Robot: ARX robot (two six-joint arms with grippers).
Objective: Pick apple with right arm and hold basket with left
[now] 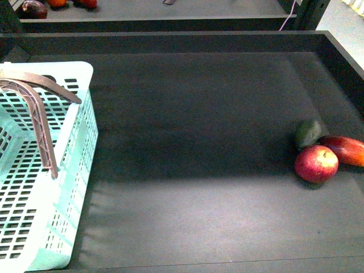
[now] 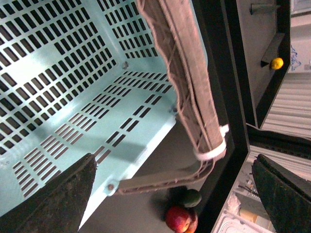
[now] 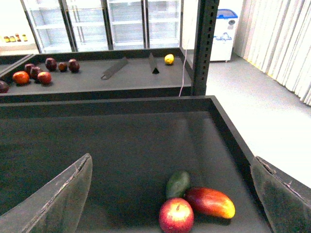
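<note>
A teal basket [image 1: 74, 187] fills the near left corner of the dark shelf [image 1: 193, 114] in the front view, its brown handle [image 1: 40, 122] raised across the opening. The apple [image 1: 316, 164] sits well apart at the far right, touching a mango [image 1: 346, 149], with a small green fruit [image 1: 307, 134] just behind. Neither arm shows here.

From the left wrist, the left gripper [image 2: 174, 159] hangs spread wide and empty over the basket, the handle showing between its jaws but not yet gripped.

From the right wrist, the right gripper [image 3: 171, 162] is likewise spread and empty above the fruit cluster, with the apple nearest the camera. The pick appears to call for a descent centred on the apple, jaws set on the sides clear of the mango and green fruit so that neither neighbour is nudged or caught. The left gripper should close squarely on the handle.
</note>
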